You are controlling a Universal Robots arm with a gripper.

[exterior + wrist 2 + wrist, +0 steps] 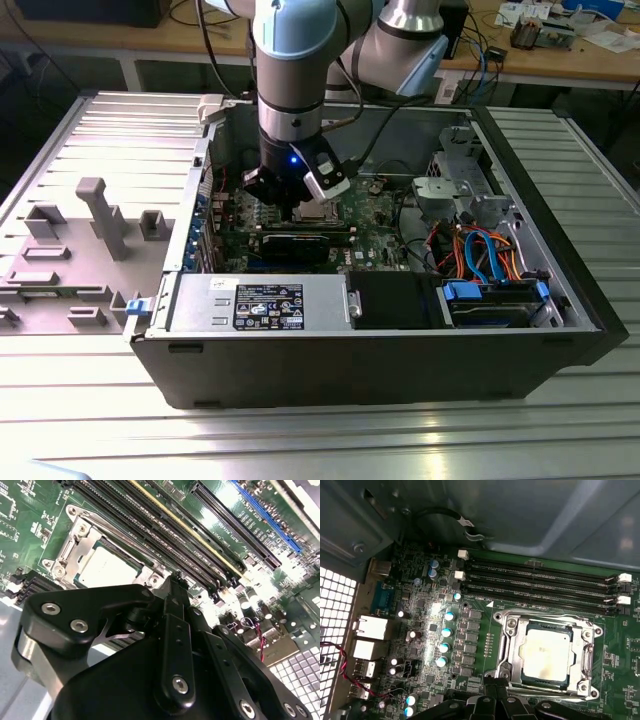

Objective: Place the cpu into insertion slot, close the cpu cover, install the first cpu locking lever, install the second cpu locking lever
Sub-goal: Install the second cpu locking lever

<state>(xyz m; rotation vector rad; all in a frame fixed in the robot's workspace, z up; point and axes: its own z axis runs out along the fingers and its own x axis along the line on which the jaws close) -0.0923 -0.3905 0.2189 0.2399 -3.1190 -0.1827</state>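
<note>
The cpu (547, 652), a dull silver-beige square, lies flat in the insertion slot (506, 674) on the green board. The cpu cover (514, 641), a thin silvery frame, lies down around the chip, whose top shows through the open middle. In the second wrist view the cpu (107, 567) sits inside the cover (82, 535), just beyond my gripper (176, 577). Its black fingers meet at the tip, shut with nothing between them. In the exterior view my gripper (300, 203) hangs low over the board inside the open computer case. The slot's near edge is hidden behind the gripper (495, 692).
Long black memory slots (540, 582) run beside the socket. A black card (300, 243) and a grey power supply box (255, 303) lie toward the case front. Drive bays and cables (480, 250) fill the exterior view's right. A grey fixture plate (80, 250) lies outside the case.
</note>
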